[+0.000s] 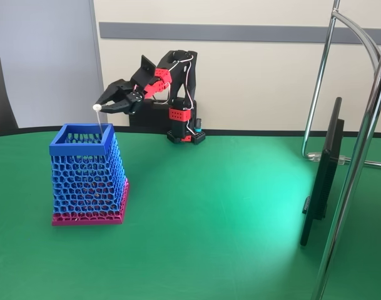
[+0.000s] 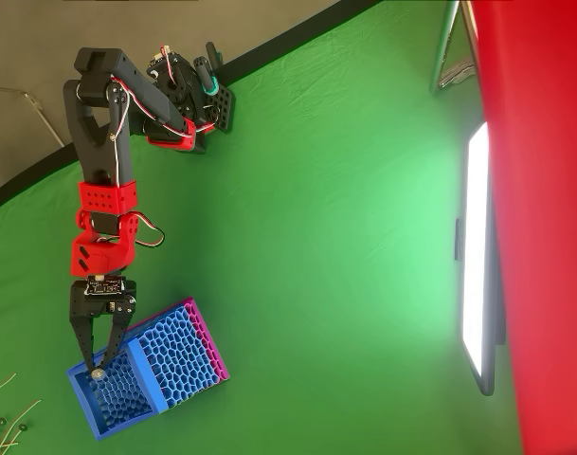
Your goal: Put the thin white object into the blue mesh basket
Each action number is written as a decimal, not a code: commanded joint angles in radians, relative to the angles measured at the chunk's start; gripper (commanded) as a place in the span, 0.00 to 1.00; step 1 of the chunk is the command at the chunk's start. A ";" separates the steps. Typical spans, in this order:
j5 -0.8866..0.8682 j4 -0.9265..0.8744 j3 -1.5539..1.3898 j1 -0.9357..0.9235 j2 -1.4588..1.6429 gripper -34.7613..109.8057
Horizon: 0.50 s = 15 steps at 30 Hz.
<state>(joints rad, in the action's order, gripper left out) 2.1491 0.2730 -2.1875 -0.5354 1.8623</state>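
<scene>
The gripper point(image 1: 102, 106) pinches the thin white object point(image 1: 100, 120) by its knobbed top; the strip hangs down into the blue mesh basket point(image 1: 84, 149) near the table's point(image 1: 228, 212) left edge.

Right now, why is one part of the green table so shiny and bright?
In the fixed view, light pools as a pale glare on the table beside the monitor; in the overhead view the screen is blown out white, and a blurry red shape crowds the right edge.
</scene>
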 commanded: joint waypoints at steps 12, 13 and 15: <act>0.094 0.021 -0.026 -0.077 0.015 0.33; 0.092 0.023 -0.029 -0.074 0.015 0.33; 0.092 0.023 -0.035 -0.064 0.021 0.33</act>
<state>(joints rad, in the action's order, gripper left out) 2.2289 0.2730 -2.2243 -0.6059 1.8623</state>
